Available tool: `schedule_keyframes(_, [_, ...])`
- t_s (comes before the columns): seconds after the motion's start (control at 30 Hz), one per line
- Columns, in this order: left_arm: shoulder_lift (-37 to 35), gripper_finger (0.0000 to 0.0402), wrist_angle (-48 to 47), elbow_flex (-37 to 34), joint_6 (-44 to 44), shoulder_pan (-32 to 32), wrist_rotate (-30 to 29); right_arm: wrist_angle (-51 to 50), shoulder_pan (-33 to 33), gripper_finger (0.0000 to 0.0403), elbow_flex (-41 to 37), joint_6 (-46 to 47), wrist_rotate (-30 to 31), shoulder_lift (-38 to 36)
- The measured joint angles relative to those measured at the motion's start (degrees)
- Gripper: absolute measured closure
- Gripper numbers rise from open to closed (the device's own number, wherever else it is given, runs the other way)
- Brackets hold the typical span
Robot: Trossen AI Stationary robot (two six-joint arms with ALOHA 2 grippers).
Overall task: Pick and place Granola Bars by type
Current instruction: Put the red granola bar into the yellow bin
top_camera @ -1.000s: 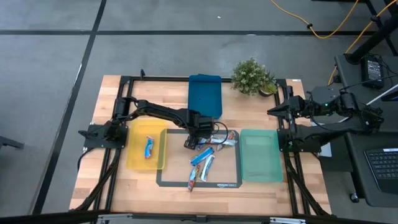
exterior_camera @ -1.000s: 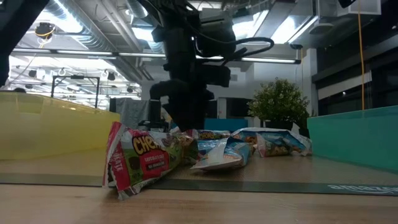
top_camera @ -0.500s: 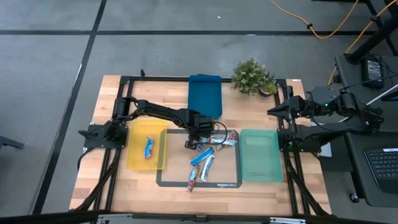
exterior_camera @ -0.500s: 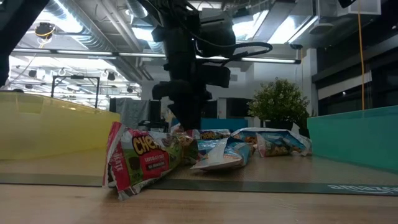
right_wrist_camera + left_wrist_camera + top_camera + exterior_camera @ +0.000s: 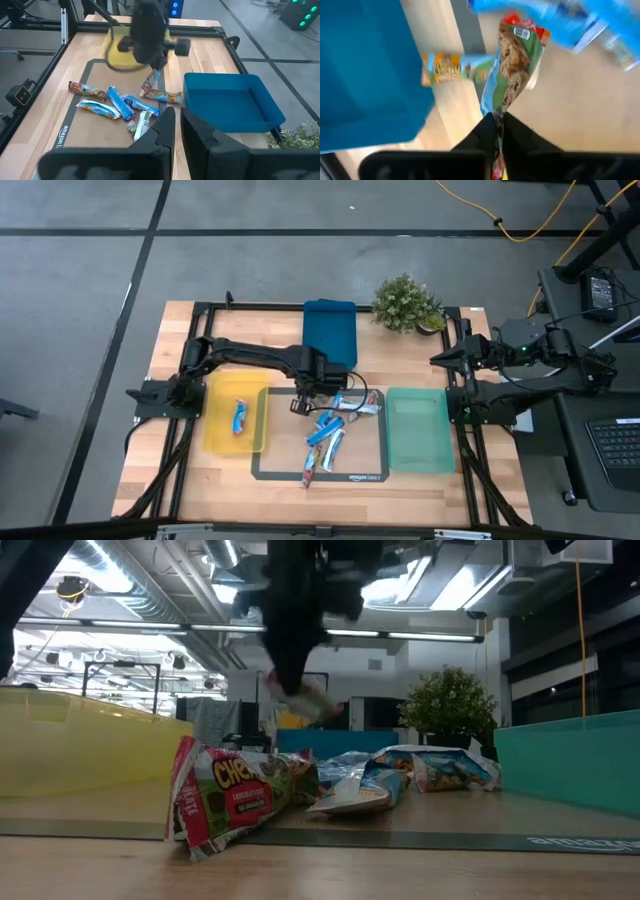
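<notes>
My left gripper (image 5: pixel 300 402) hangs above the far left part of the dark mat (image 5: pixel 320 477), shut on a green-and-red wrapped granola bar (image 5: pixel 516 65). The same bar (image 5: pixel 151 84) dangles under it in the right wrist view. Several other granola bars (image 5: pixel 338 420), blue-and-white and silvery, lie flat on the mat, and a red one (image 5: pixel 225 795) lies nearest the front. One yellow-orange bar (image 5: pixel 454 70) lies beside the blue tray (image 5: pixel 330 332). A blue bar (image 5: pixel 239 416) lies in the yellow tray (image 5: pixel 222 428). My right gripper (image 5: pixel 436 360) waits, shut, at the table's right edge. My left gripper pinches one end of the green-and-red bar's wrapper (image 5: pixel 494 114) between its two fingers. The fingers come from above, pointing down. The bar hangs below them, lifted clear of the mat and the other bars.
A green tray (image 5: pixel 420 430) lies right of the mat, the yellow tray left of it, and the blue tray behind it. A potted plant (image 5: pixel 405 302) stands at the far right. Bare wood shows along the near edge.
My left gripper has shut on the green-and-red bar at the far left of the pile and gone up. The bar has come off the mat and now hangs clear below the fingers. The other bars have stayed where they were.
</notes>
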Motion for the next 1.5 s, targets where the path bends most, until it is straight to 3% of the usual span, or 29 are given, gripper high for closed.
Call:
schedule_keyframes(0.23, [-0.11,0.0395,0.31,8.24,-1.15,-1.6,-0.1,-0.32,-0.01,0.0369,0.0,0.0,0.0,0.0])
schedule_keyframes(0.63, [-6.91,0.0397,5.56,8.8,-8.6,-1.34,-2.08,-0.32,-0.01,0.0369,0.0,-0.03,0.04,0.0])
schedule_keyframes(0.8, [-14.52,0.0395,6.78,4.73,-12.48,-1.23,-4.22,-0.34,-0.01,0.0369,0.0,-0.07,0.04,0.0])
schedule_keyframes(0.97, [-24.63,0.0397,9.33,-3.6,-18.19,-1.56,-6.46,-0.38,0.0,0.0369,0.0,-0.02,0.04,0.01])
schedule_keyframes(1.17, [-35.22,0.0393,19.27,-14.04,-24.59,-3.1,-9.82,0.33,-0.01,0.0369,0.0,-0.14,0.07,0.01])
schedule_keyframes(1.27, [-38.72,0.0396,22.39,-16.58,-26.13,-4.54,-12.91,1.21,-0.01,0.0369,0.0,-0.22,0.08,0.01])
schedule_keyframes(1.5, [-44.31,0.0394,19.81,-20.05,-30.51,-8.54,-19.59,2.04,-0.01,0.0369,0.0,-0.15,0.09,0.03])
